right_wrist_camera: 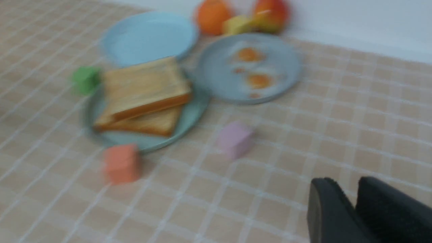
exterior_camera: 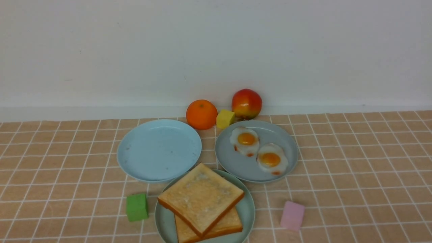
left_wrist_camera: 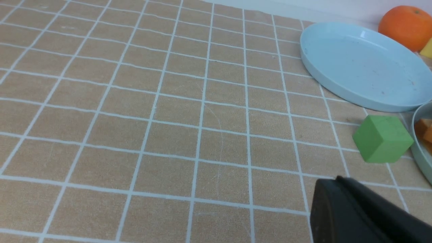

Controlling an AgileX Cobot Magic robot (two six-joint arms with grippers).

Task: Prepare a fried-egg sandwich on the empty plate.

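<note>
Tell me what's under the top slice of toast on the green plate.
Under the top slice of toast lies a second slice, turned at a different angle, on the mint-green plate. Only its near part shows; whatever lies between the slices is covered.

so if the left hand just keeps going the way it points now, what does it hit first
Probably the green cube: in the left wrist view it sits just ahead of the shut left hand, with bare tablecloth between. Past it lie the sky-blue plate and the toast plate's rim. Depth is hard to judge.

The green cube [left_wrist_camera: 382,138] sits between the sky-blue plate [left_wrist_camera: 364,64] and the closed left tool [left_wrist_camera: 341,202].
</note>
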